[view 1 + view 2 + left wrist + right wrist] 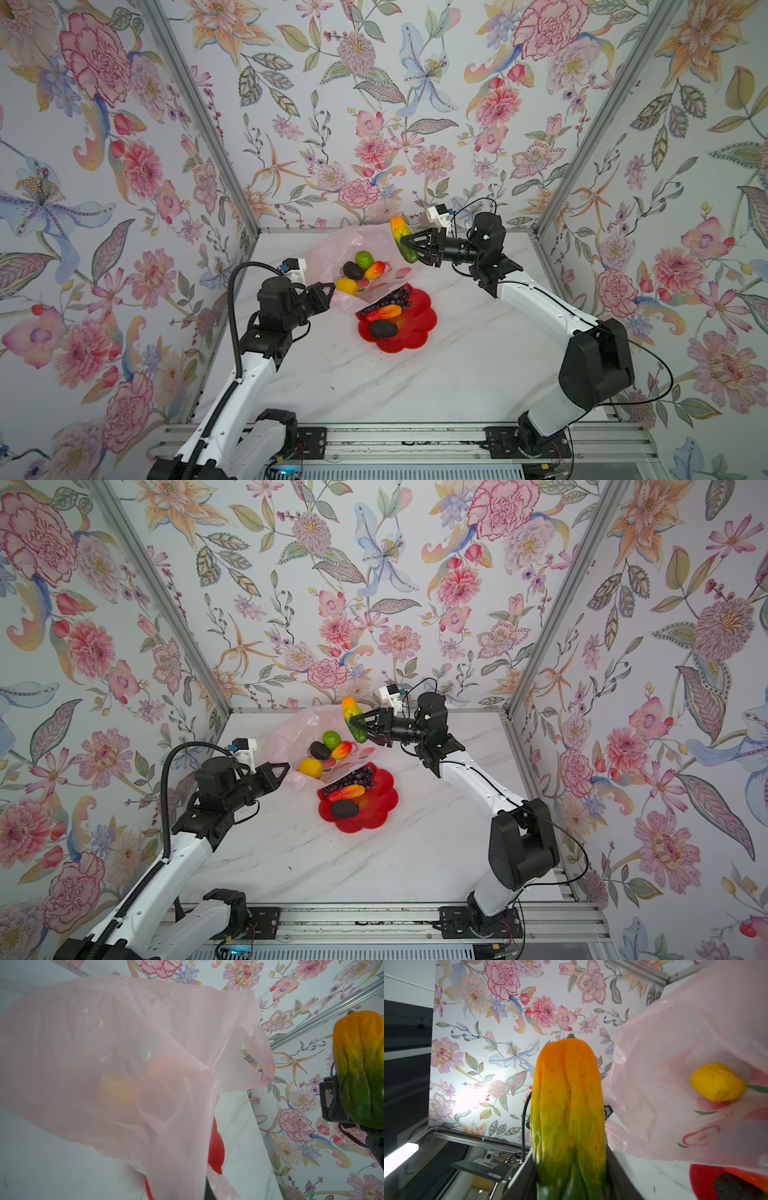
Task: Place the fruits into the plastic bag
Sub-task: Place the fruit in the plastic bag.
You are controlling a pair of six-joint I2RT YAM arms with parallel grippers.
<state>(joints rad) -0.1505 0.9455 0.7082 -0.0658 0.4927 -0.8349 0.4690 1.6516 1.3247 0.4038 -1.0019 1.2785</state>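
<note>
The pale pink plastic bag (328, 249) (286, 733) lies open at the back of the table. My left gripper (331, 289) (286, 767) is shut on its near edge, which hangs over the jaws in the left wrist view. Inside lie a green ball (364, 260), a dark avocado (353, 270), a mango (375, 270) and a lemon (346, 286) (717, 1082). My right gripper (409, 246) (571, 1188) is shut on the green-orange long fruit (403, 239) (354, 719) (569, 1115) (361, 1068), held above the bag's right edge. Grapes (388, 298), a red long piece (383, 312) and another avocado (383, 328) lie on the plate.
The red flower-shaped plate (419, 328) (374, 812) sits just in front of the bag, partly under its edge. Floral walls with metal corner posts close in the white marble table (415, 382) on three sides. A metal rail (415, 440) runs along the front.
</note>
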